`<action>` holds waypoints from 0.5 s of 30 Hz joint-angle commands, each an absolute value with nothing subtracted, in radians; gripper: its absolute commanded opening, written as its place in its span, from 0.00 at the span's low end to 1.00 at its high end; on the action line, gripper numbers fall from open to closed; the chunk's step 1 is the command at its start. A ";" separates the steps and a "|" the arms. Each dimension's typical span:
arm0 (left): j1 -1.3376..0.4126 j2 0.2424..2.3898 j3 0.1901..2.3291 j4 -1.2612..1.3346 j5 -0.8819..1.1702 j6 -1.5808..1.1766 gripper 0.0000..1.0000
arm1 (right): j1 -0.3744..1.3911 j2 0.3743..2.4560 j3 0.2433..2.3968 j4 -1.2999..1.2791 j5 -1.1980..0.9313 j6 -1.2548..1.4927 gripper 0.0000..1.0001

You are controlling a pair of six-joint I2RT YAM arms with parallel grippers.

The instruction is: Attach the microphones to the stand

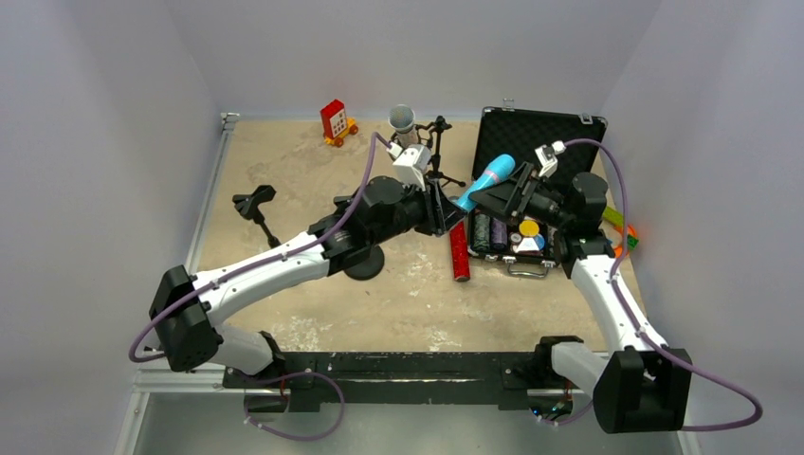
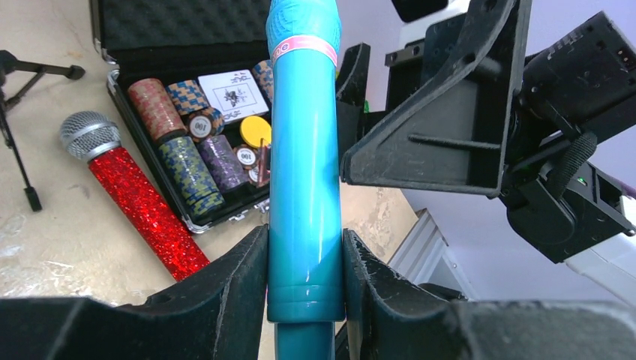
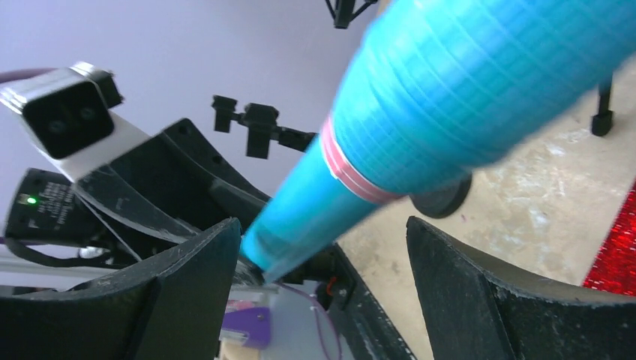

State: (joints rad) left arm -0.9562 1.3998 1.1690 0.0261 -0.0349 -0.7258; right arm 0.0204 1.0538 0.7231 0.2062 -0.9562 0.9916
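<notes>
left wrist view: the left gripper (image 2: pixel 304 262) clamps the blue microphone (image 2: pixel 304 150) near its bottom end. the right gripper (image 3: pixel 322 232) stands wide, with that shaft between its fingers. further on, the red microphone (image 2: pixel 142 202) lies on the table (image 2: pixel 45 240) against the open case (image 2: pixel 172 30). its silver head (image 1: pixel 402 118) shows beside the far tripod stand (image 1: pixel 440 156).

1. A microphone (image 1: pixel 459 252) lies just left of the open poker-chip case (image 1: pixel 536 142).
2. A second microphone (image 1: pixel 488 180) hangs over the case's left edge.
3. A tripod stand (image 1: pixel 439 133) and third microphone (image 1: pixel 402 118) stand left of the case.
</notes>
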 commanded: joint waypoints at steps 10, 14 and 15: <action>-0.966 1.422 1.177 0.166 0.065 -0.793 0.00 | 0.071 1.083 0.742 0.330 -0.862 1.175 0.75; -0.966 1.421 1.142 0.180 0.090 -0.800 0.00 | 0.069 1.081 0.743 0.357 -0.865 1.164 0.41; -0.966 1.417 1.127 0.182 0.094 -0.803 0.00 | 0.068 1.082 0.740 0.359 -0.865 1.157 0.31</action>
